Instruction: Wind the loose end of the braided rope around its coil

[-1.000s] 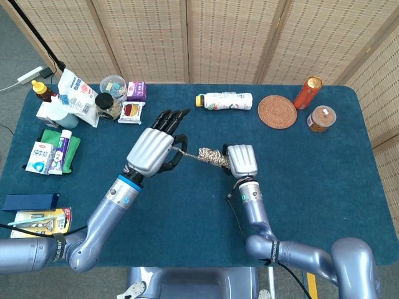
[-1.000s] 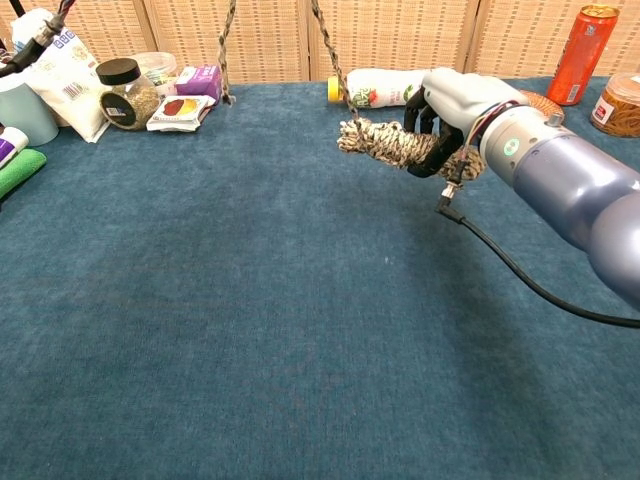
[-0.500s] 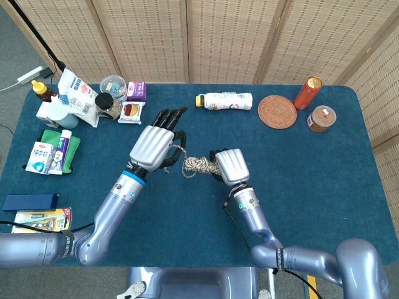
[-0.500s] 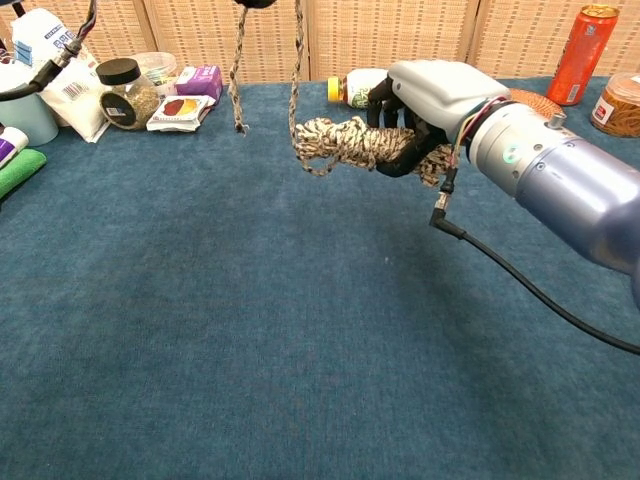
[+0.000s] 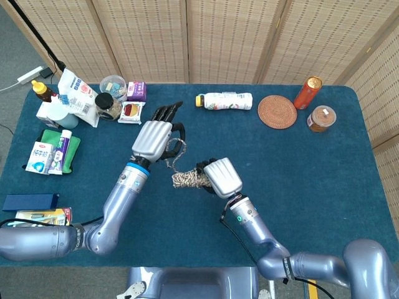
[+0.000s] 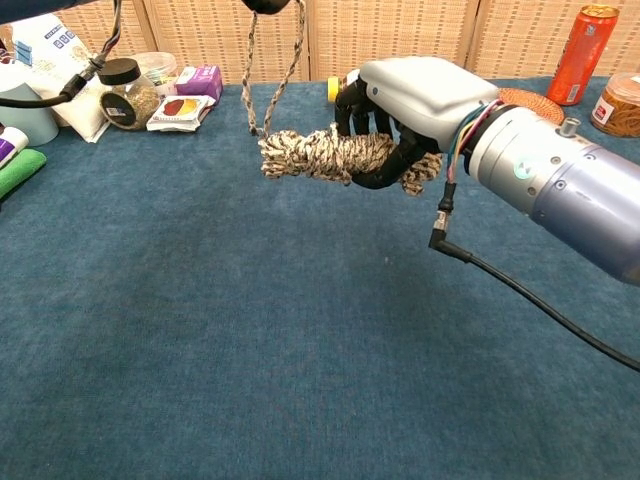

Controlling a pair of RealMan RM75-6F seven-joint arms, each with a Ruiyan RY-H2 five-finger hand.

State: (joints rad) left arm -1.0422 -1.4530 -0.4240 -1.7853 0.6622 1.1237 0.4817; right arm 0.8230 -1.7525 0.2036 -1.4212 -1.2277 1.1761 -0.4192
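Note:
My right hand (image 5: 221, 176) (image 6: 400, 110) grips the braided rope coil (image 5: 187, 180) (image 6: 320, 155) and holds it level above the blue table, its free end pointing left. From the coil the loose end of the rope (image 6: 270, 80) (image 5: 173, 157) rises in two strands to my left hand (image 5: 156, 137). That hand holds the strands up above and behind the coil. In the chest view only a dark tip of the left hand (image 6: 265, 4) shows at the top edge.
A lying white bottle (image 5: 225, 100), a woven coaster (image 5: 277, 111), an orange can (image 5: 307, 92) and a jar (image 5: 321, 118) stand along the back. Jars, packets and boxes (image 5: 93, 103) crowd the back left corner; more boxes (image 5: 47, 156) lie at the left edge.
My right hand has carried the coil left and toward the front of the table. My left hand has shifted slightly back, and the loose end now hangs in two strands to the coil.

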